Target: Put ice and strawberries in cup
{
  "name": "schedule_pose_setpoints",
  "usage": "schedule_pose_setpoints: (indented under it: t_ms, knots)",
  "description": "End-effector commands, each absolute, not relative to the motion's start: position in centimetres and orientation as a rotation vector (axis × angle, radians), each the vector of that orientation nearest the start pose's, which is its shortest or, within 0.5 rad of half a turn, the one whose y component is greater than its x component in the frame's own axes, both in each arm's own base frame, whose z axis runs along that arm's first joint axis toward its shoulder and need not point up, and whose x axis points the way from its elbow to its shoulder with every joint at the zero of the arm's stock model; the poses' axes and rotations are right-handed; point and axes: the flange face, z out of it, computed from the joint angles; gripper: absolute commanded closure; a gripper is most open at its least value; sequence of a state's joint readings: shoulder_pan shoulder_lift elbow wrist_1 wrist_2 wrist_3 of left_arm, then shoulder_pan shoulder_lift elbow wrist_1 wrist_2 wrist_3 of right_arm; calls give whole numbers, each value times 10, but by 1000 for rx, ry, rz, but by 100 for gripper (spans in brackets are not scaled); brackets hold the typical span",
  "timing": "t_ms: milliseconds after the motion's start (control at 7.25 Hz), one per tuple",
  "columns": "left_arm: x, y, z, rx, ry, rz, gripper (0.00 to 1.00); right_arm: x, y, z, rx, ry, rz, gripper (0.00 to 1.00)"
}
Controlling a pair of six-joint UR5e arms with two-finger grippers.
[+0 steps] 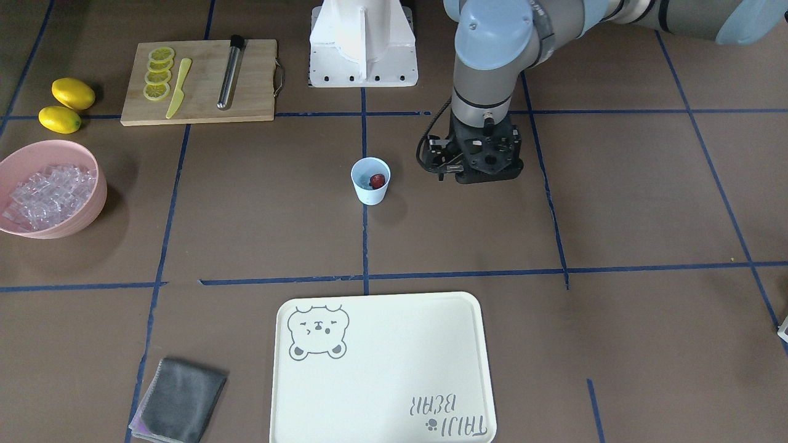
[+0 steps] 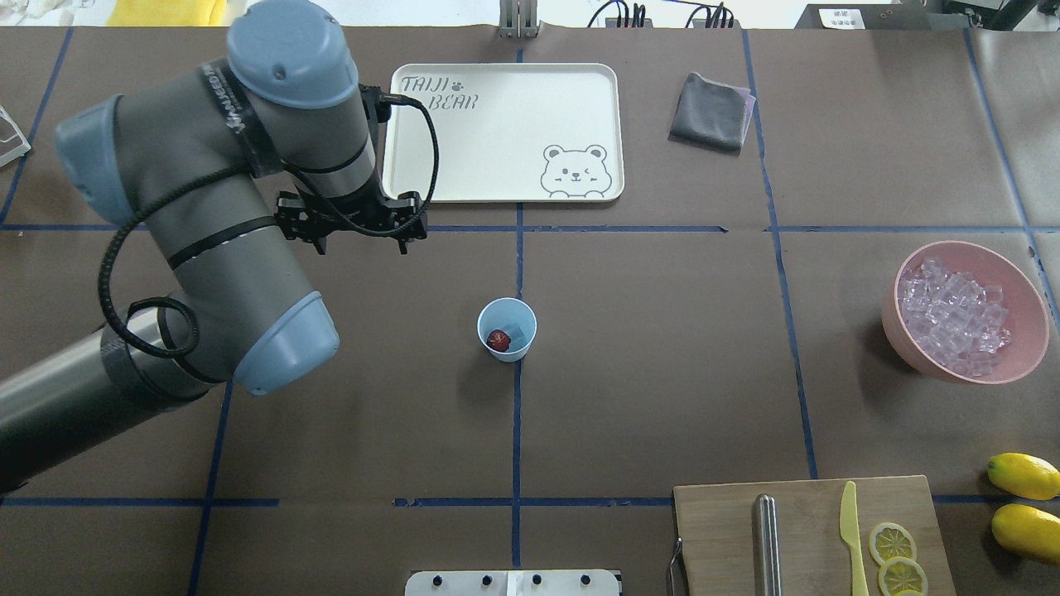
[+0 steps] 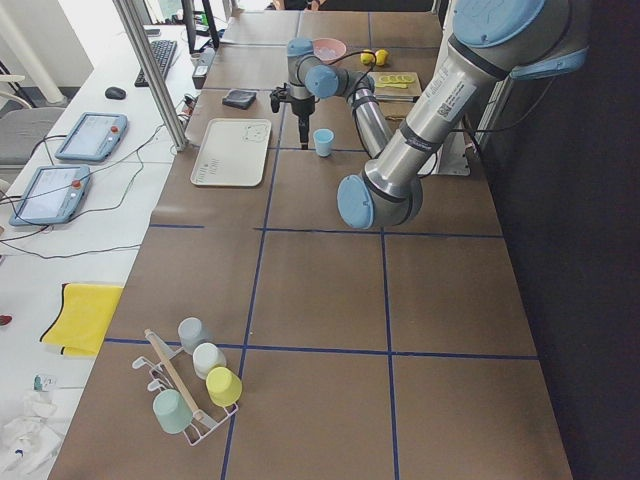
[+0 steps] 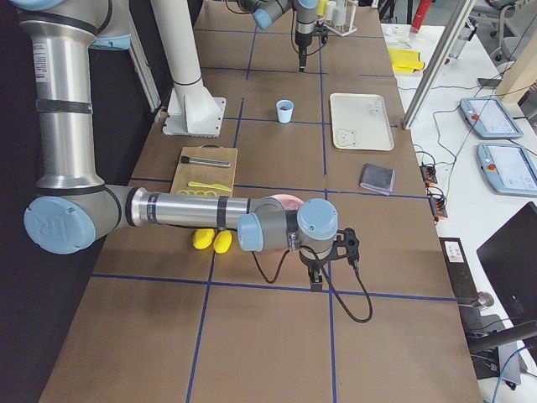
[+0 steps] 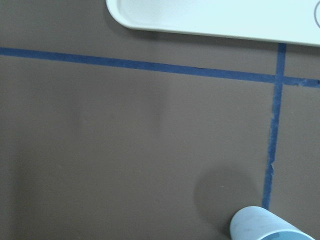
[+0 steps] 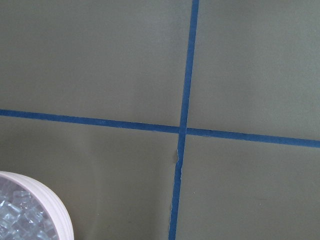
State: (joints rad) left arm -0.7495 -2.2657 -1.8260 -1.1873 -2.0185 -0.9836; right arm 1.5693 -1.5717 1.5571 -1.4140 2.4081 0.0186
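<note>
The pale blue cup (image 1: 370, 180) stands upright at the table's middle, also in the overhead view (image 2: 507, 329). One dark-red strawberry (image 1: 377, 181) lies inside it. The ice (image 1: 46, 194) fills a pink bowl (image 2: 965, 313) far from the cup. My left gripper (image 1: 486, 161) hangs fingers-down over bare table beside the cup, apart from it. It is open and empty. The left wrist view shows the cup's rim (image 5: 265, 225) at the bottom edge. My right gripper (image 4: 315, 281) shows only in the exterior right view, near the pink bowl; I cannot tell its state.
A white bear tray (image 1: 381, 369) and a grey cloth (image 1: 178, 400) lie on the operators' side. A cutting board (image 1: 197, 80) holds lemon slices, a yellow knife and a metal rod. Two lemons (image 1: 68, 101) sit beside it. A rack of cups (image 3: 195, 380) stands at the far left end.
</note>
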Motion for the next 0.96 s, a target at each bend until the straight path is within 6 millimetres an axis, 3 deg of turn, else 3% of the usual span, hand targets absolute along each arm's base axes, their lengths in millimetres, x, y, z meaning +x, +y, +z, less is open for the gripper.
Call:
schedule_pose_setpoints:
  t_ms: [0, 276, 551, 827]
  knots:
    - [311, -516, 246, 5, 719, 44, 0, 59, -500, 645, 124, -836, -39, 0]
    - [228, -542, 316, 17, 673, 116, 0, 59, -502, 640, 133, -838, -41, 0]
    - [142, -568, 371, -2, 647, 156, 0, 59, -505, 634, 147, -836, -50, 0]
    - [45, -578, 448, -34, 653, 177, 0, 59, -508, 633, 149, -836, -50, 0]
